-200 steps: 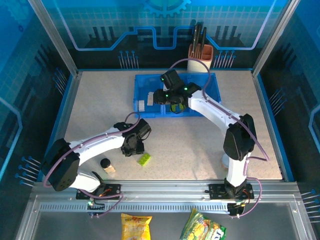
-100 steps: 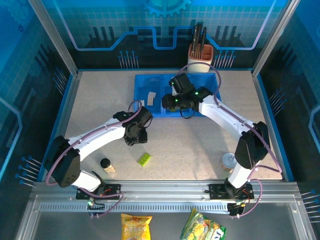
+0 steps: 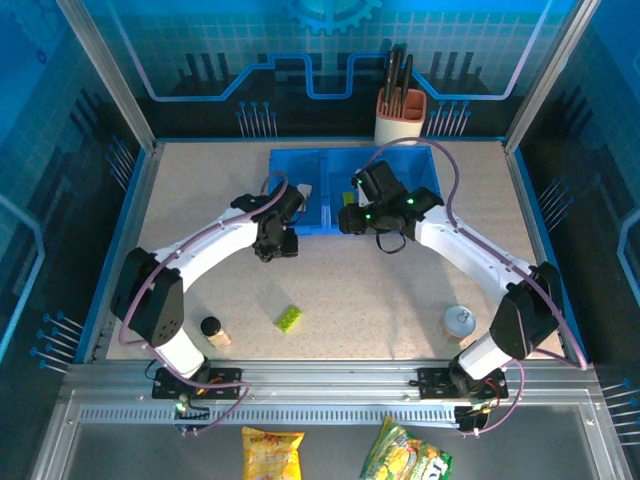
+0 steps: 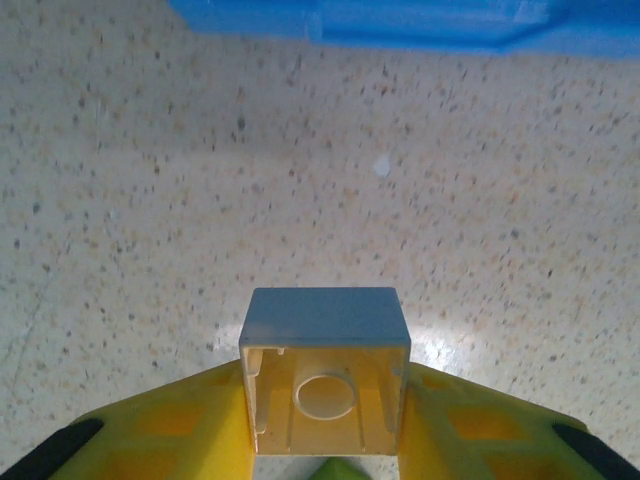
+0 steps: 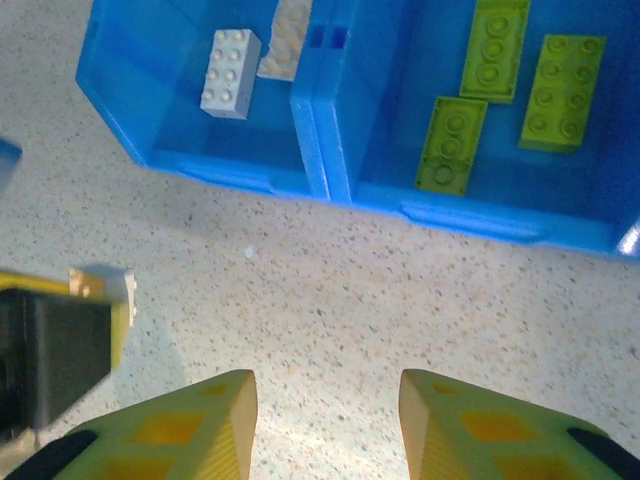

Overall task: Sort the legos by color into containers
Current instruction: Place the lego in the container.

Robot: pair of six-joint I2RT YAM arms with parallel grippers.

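My left gripper (image 3: 275,243) (image 4: 325,405) is shut on a cream-white lego (image 4: 325,360), its hollow underside facing the wrist camera, well above the table short of the blue tray (image 3: 425,160) (image 4: 400,25). In the right wrist view that same brick (image 5: 108,285) hangs at the left. My right gripper (image 3: 348,222) (image 5: 328,400) hovers open and empty by the tray's front wall (image 5: 318,130). Two white legos (image 5: 230,72) lie in the left container. Three lime green legos (image 5: 452,143) lie in the adjoining one. One green lego (image 3: 289,318) rests on the table.
A small black cylinder (image 3: 210,326) stands at the near left, and a round silver disc (image 3: 459,321) lies at the near right. Behind the tray stands a beige utensil holder (image 3: 400,118). Blue walls and metal posts enclose the table.
The left arm has carried the cream-white lego from near the green one up toward the tray. The right gripper has drawn back out of the tray to its front edge.
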